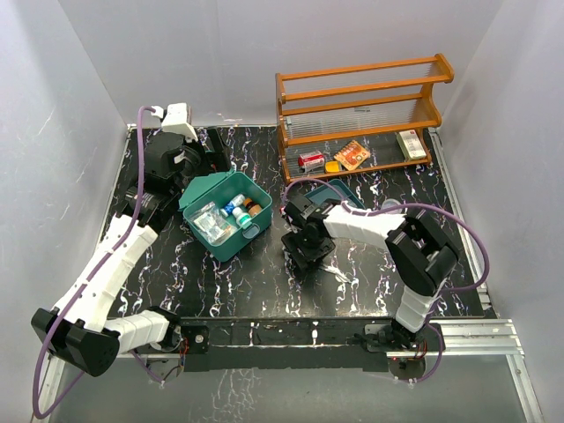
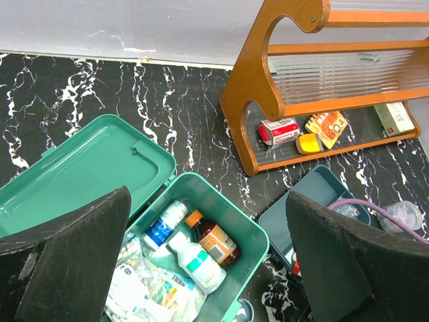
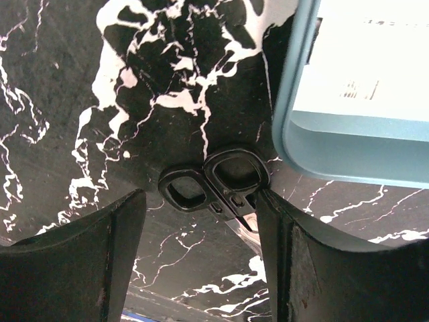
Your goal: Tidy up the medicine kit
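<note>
Right gripper astride black looped scissors

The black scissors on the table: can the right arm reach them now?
Probably yes. The right gripper hangs open over the scissors, their handles bare between its fingers. Only the blue tray stands close beside one handle and may crowd that finger.

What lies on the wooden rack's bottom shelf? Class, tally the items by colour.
Red-and-white box: 1
Yellow item: 1
Orange packet: 1
Pale box: 1
Total: 4
</note>
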### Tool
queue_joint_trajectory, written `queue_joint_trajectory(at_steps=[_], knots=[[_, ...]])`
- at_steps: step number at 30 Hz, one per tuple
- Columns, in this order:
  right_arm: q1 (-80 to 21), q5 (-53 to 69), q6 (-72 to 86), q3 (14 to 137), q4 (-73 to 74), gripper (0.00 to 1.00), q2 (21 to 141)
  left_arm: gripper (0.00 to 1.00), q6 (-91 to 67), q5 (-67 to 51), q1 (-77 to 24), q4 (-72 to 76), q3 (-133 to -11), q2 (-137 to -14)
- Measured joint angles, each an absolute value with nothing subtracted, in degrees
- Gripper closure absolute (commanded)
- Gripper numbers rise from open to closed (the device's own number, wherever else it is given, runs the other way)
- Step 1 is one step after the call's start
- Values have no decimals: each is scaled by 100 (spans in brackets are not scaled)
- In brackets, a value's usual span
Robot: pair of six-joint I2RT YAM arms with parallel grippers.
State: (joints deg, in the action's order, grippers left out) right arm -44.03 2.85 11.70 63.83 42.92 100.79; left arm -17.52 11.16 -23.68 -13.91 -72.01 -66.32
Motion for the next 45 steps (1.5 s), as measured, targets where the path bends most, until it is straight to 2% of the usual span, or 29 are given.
queue_joint_trajectory(at_steps=[13, 14, 16, 18, 26, 39, 43, 45], knots=[[-4375, 735, 484, 6272, 4506, 36, 9979, 1, -1752, 1109, -2368, -1385, -7201, -6632], [-4375, 749, 462, 6272, 4534, 37, 9979, 1, -1754, 1109, -2368, -1385, -7201, -6632], [-4375, 749, 454, 6272, 4582, 47, 9979, 1, -1754, 1109, -2368, -1385, -7201, -6632], [-4375, 742, 454, 6272, 4639, 53, 9981, 1, -1754, 1109, -2368, -1382, -7201, -6632], [-4377, 580, 578, 6274, 4670, 54, 10025, 1, -1754, 1094, -2368, -1374, -7201, -6632], [-4399, -309, 1697, 6265, 4278, 64, 10025, 1, -1756, 1090, -2368, -1372, -7201, -6632], [-4410, -567, 2342, 6278, 4136, 64, 10025, 1, -1756, 1090, -2368, -1372, -7201, -6635], [-4410, -596, 2617, 6278, 4060, 60, 10022, 1, -1756, 1090, -2368, -1372, -7201, -6635]])
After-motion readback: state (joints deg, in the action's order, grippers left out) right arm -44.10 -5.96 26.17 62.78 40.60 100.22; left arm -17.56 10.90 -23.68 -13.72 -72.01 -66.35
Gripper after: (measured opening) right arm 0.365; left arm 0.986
